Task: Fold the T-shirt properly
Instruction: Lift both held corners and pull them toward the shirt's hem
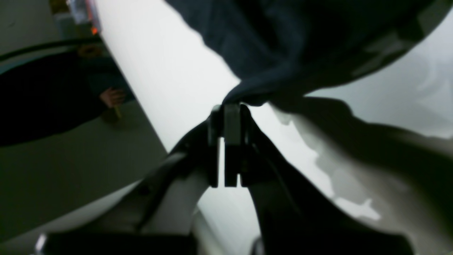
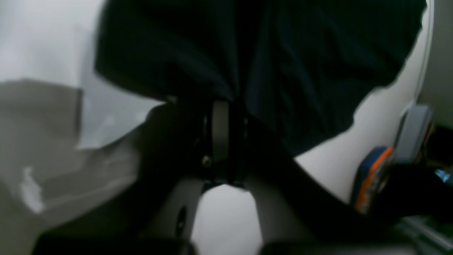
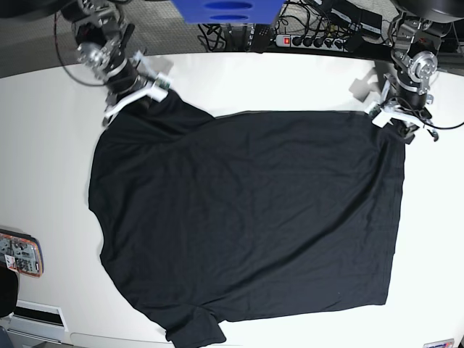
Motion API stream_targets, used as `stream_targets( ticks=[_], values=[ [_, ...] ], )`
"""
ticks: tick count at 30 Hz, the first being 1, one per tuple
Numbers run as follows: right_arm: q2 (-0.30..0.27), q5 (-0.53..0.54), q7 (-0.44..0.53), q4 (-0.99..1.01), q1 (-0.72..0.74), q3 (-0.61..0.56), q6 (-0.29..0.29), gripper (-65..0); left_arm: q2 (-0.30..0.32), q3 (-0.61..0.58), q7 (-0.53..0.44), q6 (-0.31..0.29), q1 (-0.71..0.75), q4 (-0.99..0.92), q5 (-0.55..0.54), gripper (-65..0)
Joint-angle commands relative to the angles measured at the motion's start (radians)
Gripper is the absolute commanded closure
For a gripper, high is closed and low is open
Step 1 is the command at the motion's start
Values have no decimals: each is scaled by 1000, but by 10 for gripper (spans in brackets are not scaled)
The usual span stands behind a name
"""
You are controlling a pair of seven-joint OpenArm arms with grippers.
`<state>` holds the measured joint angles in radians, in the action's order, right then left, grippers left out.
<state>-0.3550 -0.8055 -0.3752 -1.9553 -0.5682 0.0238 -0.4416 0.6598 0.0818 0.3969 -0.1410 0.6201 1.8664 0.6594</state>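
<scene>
Both clenched on the T-shirt (image 3: 246, 217) partly lifted off the white table (image 3: 43, 145), left pincer (image 3: 394, 119) and right pincer (image 3: 148, 98) each pinching a far corner, thin cloth likely to slip free under uneven pulling, near hem close to the table's front edge, bare room beyond.

A robotics lab: a white table (image 3: 290, 80) flanked by mounted arms, backed by a power strip (image 3: 319, 41) and cables (image 3: 217, 32).
</scene>
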Motion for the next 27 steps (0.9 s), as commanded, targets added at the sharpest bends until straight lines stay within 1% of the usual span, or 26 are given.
stream_targets(
  ticks=[1,2,4,8,11,14,15,18,21,24,27],
  values=[
    [-9,21,14,-22,18,20,17,0,15,16,1,17,-4,16,12,0],
    [-9,39,14,-22,35,29,14,0,15,25,3,17,-4,16,12,0],
    [-6,50,9,-22,73,35,-24,0,12,39,3,17,-26,16,12,0],
    [53,53,9,-20,155,37,-96,0,12,66,3,17,-53,16,10,0],
    [76,53,8,-17,202,37,-104,0,12,65,3,17,-73,16,10,0],
    [76,54,-2,-14,247,37,-105,0,12,59,3,17,-99,12,10,0],
    [76,56,-25,-14,268,35,-119,0,8,57,3,16,-119,9,10,0],
    [78,56,-90,-14,336,32,-191,0,8,57,3,16,-154,-44,10,0],
    [78,56,-112,-11,416,31,-205,0,8,46,-2,16,-204,-113,9,0],
    [78,56,-115,-6,488,31,-211,0,8,19,-2,17,-222,-118,9,0],
    [103,57,-115,17,540,31,-242,0,8,17,-2,17,-248,-118,9,0]
  ],
)
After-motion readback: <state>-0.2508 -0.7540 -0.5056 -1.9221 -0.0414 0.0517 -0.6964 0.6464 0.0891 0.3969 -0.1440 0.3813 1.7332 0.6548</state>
